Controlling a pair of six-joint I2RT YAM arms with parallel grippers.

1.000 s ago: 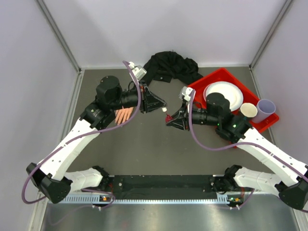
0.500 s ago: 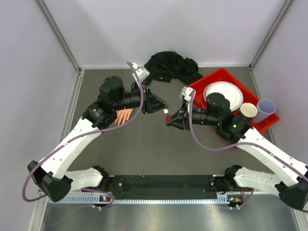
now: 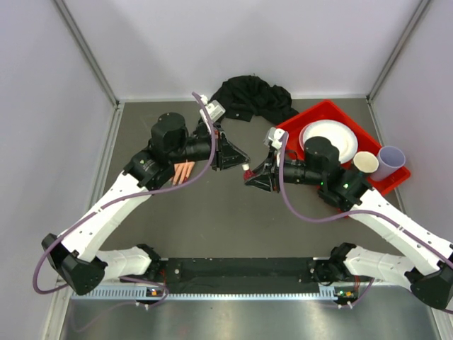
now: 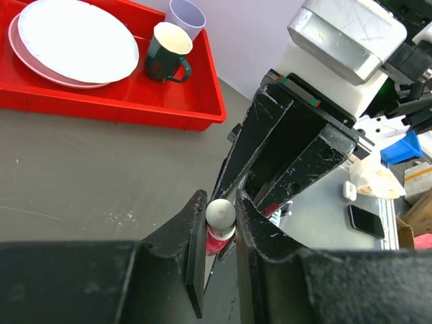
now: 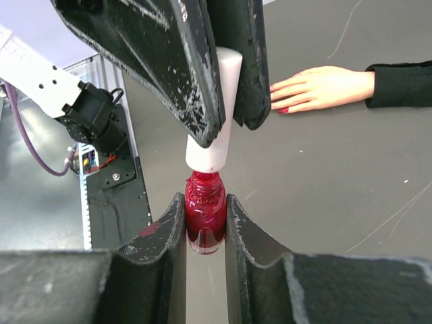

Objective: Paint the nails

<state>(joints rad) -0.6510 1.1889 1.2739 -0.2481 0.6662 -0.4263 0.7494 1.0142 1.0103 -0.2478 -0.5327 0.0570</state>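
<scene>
The peach mannequin hand [image 5: 317,88] with a black sleeve [image 5: 405,84] lies flat on the grey table. In the top view only its fingers [image 3: 182,172] show from under my left arm. Its nails are tiny, and one fingertip [image 5: 283,110] looks red. My right gripper [image 5: 204,202] is shut on the small red polish bottle [image 5: 204,212] and holds it above the table. My left gripper [image 4: 221,202] is shut on the white cap [image 4: 221,214], which sits at the bottle's neck. Both grippers meet at the table's middle [image 3: 245,170]. Any brush is hidden.
A red tray [image 3: 386,180] at the back right holds a white plate on a pink one and a dark mug [image 3: 365,162]. A lilac cup [image 3: 391,157] stands at the tray's right end. A black cloth [image 3: 251,95] lies bunched at the back.
My left gripper has moved slightly down and right, bringing the white cap to the bottle's neck. My left arm now covers more of the mannequin hand. The right gripper has stayed put.
</scene>
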